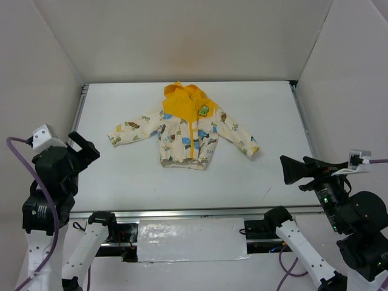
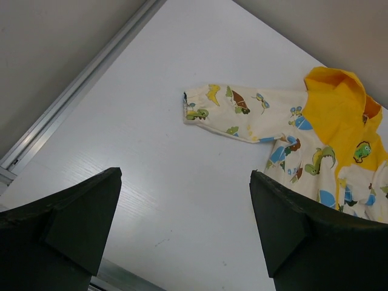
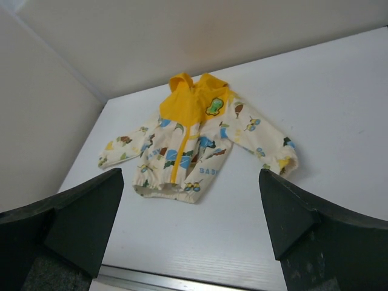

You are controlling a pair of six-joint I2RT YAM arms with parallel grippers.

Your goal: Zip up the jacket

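The jacket [image 1: 185, 130] lies flat at the middle back of the white table, hood away from the arms, sleeves spread to both sides. It is cream with a cartoon print, a yellow hood and a yellow zipper strip [image 1: 193, 140] down its front. It also shows in the left wrist view [image 2: 315, 151] and the right wrist view [image 3: 191, 142]. My left gripper [image 1: 83, 148] is open and empty, raised over the table's left edge. My right gripper [image 1: 291, 170] is open and empty, raised over the right front of the table. Both are far from the jacket.
The table [image 1: 133, 176] is walled by white panels at the back and both sides. Metal rails run along its left edge [image 1: 79, 112], right edge [image 1: 304, 121] and front. A foil-covered plate [image 1: 191, 239] sits between the arm bases.
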